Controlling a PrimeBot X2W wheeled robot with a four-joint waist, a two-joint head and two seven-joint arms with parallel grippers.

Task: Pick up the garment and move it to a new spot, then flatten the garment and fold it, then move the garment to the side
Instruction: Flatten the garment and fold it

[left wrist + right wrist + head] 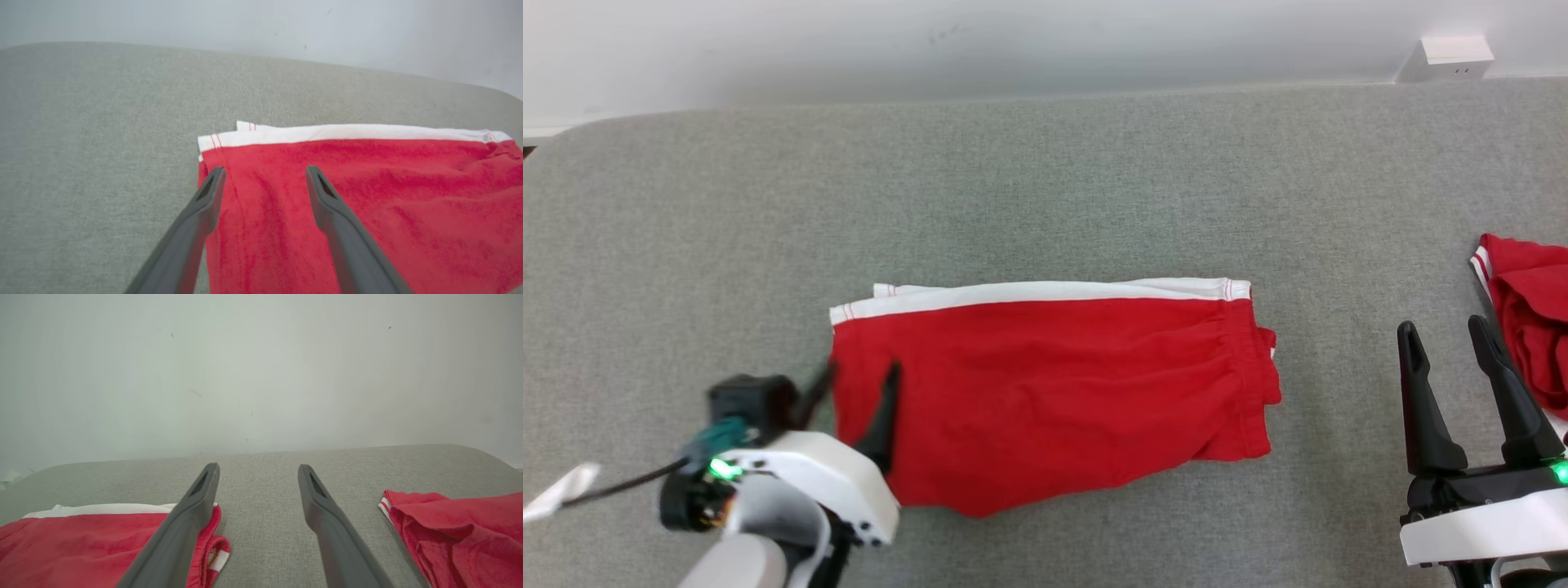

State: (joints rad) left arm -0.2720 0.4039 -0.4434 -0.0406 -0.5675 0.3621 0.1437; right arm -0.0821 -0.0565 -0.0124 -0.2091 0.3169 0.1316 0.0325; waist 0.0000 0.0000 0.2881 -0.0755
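Head view: the folded red garment lies flat near the middle of the grey tabletop, with its white band along the far edge and its gathered waistband at its right end. The left pincer sits at the garment's left end with its two dark fingers spread wide. One fingertip is at the garment's left edge and the other is over the red cloth just inside it. Nothing is clamped between them.

The left wrist view shows the same. The left pincer is wide open over the garment near its left corner, and the cloth lies slack beneath the gap.

The right pincer is well to the right of the garment, fingers parted and empty, above bare tabletop. In the right wrist view its fingers stand apart, with the garment's waistband end to one side. A second red piece of clothing, crumpled, lies on the other side, farther right of the garment.
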